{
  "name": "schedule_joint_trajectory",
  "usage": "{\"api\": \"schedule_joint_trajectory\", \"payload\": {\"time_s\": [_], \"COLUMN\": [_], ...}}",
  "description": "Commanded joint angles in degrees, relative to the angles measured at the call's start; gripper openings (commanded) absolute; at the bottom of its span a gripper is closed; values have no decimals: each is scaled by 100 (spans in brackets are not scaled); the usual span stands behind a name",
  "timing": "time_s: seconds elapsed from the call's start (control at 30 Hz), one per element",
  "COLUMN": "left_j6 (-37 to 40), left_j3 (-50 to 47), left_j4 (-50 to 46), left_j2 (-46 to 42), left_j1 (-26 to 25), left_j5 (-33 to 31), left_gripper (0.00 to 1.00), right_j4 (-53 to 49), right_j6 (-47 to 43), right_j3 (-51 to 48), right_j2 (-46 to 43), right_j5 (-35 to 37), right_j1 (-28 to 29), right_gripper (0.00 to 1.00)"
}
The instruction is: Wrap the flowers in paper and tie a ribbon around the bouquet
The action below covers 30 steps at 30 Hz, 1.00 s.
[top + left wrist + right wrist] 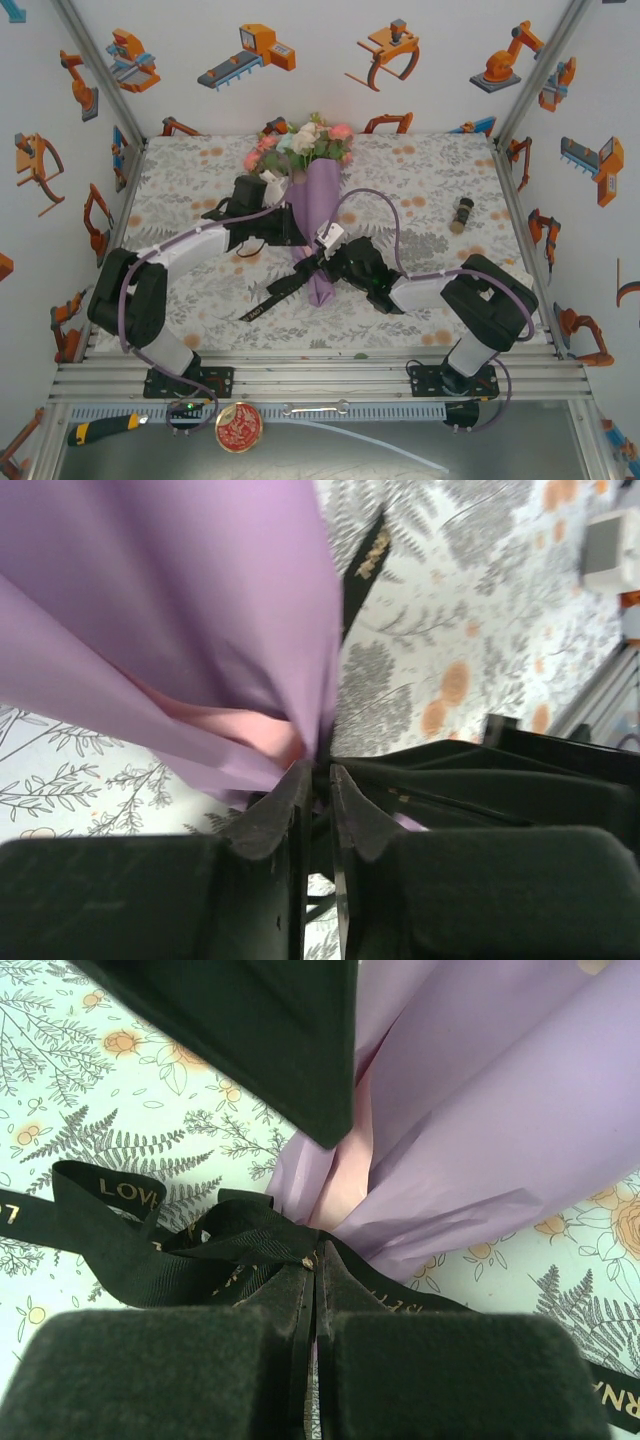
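The bouquet lies along the middle of the table, its pink, white and pale blue flowers (310, 143) sticking out of the far end of the lilac paper (316, 205) cone. The black ribbon (272, 293) is bunched round the cone's narrow near end, with one tail trailing to the left. My right gripper (322, 262) (318, 1252) is shut on the ribbon (120, 1230) right at the paper (500, 1130). My left gripper (297, 232) (320, 770) is at the cone's pinched end, jaws a thin slit apart. Ribbon (360, 570) runs up from that slit; a pinch is unclear.
A small dark cylinder (463, 214) lies on the cloth at the right. A yellow-handled screwdriver (105, 427) and a round red tin (239, 427) sit on the ledge in front of the arm bases. Metal frame posts edge the table.
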Motion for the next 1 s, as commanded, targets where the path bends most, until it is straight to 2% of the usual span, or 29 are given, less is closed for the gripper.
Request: {"api": "schedule_joint_trajectory", "payload": {"time_s": [0.0, 0.1, 0.17, 0.27, 0.57, 0.77, 0.97], "left_j6": [404, 391, 302, 246, 33, -205, -325], "left_j3": [85, -47, -157, -206, -265, -370, -367], "left_j4": [-290, -66, 113, 122, 431, 857, 1094], "left_j2": [196, 207, 169, 244, 426, 526, 694], "left_j1": [-1, -30, -48, -46, -89, -81, -100], "left_j5": [294, 975, 1154, 1097, 1467, 1633, 1700], "left_gripper": [17, 18, 22, 28, 30, 43, 42], "right_j4": [268, 272, 268, 273, 242, 233, 198], "right_j6": [-145, -134, -123, -90, -85, -43, -41], "right_j3": [-60, -61, -66, -44, -10, 10, 37], "right_j2": [-191, -165, -135, -95, -95, -68, -62], "right_j5": [-10, -2, -1, -27, -86, -185, -271], "right_j1": [-17, -17, -17, -17, -17, -19, -18], "right_gripper": [0, 0, 0, 0, 0, 0, 0]}}
